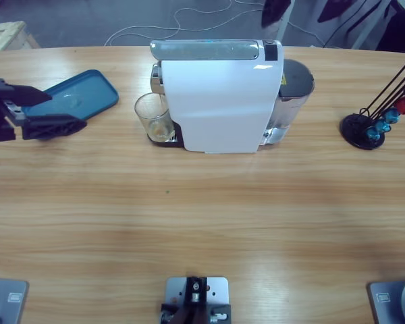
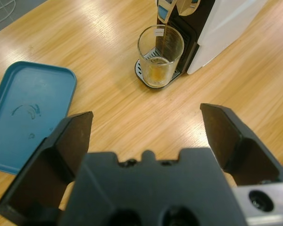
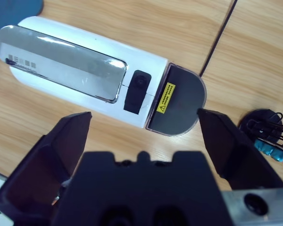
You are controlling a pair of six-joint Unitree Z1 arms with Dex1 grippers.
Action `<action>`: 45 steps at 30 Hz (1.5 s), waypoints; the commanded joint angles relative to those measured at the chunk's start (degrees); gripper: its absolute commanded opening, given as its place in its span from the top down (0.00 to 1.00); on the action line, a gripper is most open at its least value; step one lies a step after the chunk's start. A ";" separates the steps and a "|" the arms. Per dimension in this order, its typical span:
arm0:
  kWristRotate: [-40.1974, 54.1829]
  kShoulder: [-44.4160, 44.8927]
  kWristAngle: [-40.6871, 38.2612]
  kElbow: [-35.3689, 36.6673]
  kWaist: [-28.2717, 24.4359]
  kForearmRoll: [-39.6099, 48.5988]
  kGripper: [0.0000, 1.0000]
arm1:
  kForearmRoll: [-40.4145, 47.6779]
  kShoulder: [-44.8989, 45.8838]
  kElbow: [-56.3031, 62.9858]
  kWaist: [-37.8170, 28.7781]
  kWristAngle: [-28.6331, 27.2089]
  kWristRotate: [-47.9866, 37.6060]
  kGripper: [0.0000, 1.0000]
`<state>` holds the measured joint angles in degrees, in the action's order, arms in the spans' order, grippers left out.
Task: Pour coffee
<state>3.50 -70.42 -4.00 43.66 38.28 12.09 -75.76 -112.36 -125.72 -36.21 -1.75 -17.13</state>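
Both grippers are wide open and empty. Left gripper (image 2: 146, 141) faces the glass (image 2: 160, 56) under the white machine (image 1: 219, 101), holding coffee (image 2: 158, 73); approach level, grip mid-glass, avoid tipping.

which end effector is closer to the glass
The left end effector, beside the blue tray; the glass stands before its open jaws. The right end effector hovers above the coffee machine.

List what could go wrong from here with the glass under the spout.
The left end effector is open and off to the side of the glass, so a fast approach could knock it off the drip tray. The glass stands close against the white machine, leaving little room. Tilting it early could spill the coffee.
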 commanded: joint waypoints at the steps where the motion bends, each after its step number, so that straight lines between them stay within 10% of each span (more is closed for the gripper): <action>1: -0.51 0.99 -0.75 -0.71 0.83 -0.49 0.01 | -0.36 -0.54 1.79 -1.11 -2.87 -0.80 0.00; 16: -0.51 2.55 -1.54 -2.23 1.92 -0.22 0.01 | -0.22 6.94 5.10 -1.26 -2.98 -0.72 0.00; 31: -1.60 5.26 -4.09 -2.37 2.76 0.06 0.00 | 42.08 50.75 72.28 -4.22 -2.91 5.96 0.00; 45: -1.74 6.80 -4.90 -2.82 2.76 0.83 0.00 | 47.19 50.63 76.50 -4.22 -3.70 6.31 0.00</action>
<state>2.23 -64.42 -7.51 43.21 40.64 12.32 -29.32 -62.27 -51.33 -39.96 -4.83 -11.54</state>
